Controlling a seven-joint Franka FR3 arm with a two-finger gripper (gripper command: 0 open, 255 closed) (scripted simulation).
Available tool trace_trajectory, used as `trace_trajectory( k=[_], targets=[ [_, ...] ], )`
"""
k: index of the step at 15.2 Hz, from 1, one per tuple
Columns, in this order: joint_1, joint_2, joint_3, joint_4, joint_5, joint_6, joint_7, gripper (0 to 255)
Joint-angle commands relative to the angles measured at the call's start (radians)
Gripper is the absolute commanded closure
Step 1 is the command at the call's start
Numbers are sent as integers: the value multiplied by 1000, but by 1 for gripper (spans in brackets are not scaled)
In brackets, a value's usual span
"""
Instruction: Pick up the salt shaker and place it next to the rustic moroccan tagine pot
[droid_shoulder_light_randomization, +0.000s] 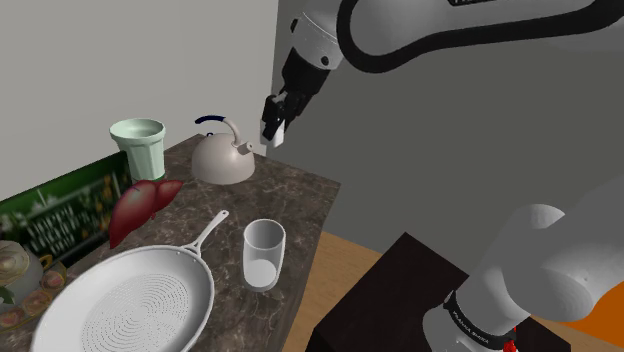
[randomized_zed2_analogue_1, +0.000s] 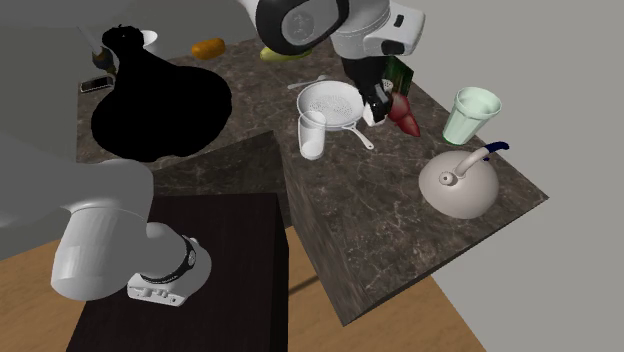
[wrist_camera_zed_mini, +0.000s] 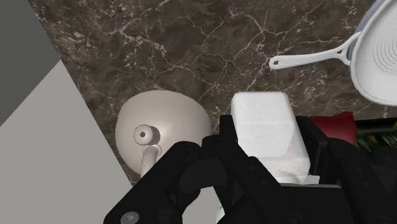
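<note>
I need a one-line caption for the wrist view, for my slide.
Fingers hold the white shaker above the marble counter, near the beige kettle.

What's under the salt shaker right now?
Dark veined counter, bare between the kettle and the pan. The salt shaker, clasped in the end effector, hides the patch straight below it; a red item shows partly beside it.

a dark stone counter (droid_shoulder_light_randomization: 300, 195) holds a white pan (droid_shoulder_light_randomization: 125, 305) at the shoulder view's lower left, a glass (droid_shoulder_light_randomization: 264, 255) beside it, then a red lump (droid_shoulder_light_randomization: 140, 205), green cup (droid_shoulder_light_randomization: 138, 146) and pale kettle (droid_shoulder_light_randomization: 222, 160) higher up.
</note>
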Motion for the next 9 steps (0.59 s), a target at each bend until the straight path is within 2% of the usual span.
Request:
trace_trajectory(
  k=[1,9],
  targets=[
    [0,-3,-1,23,-1,-27,1,255],
    [-4,-7,-7,127,-6,-134,4,255]
  ],
)
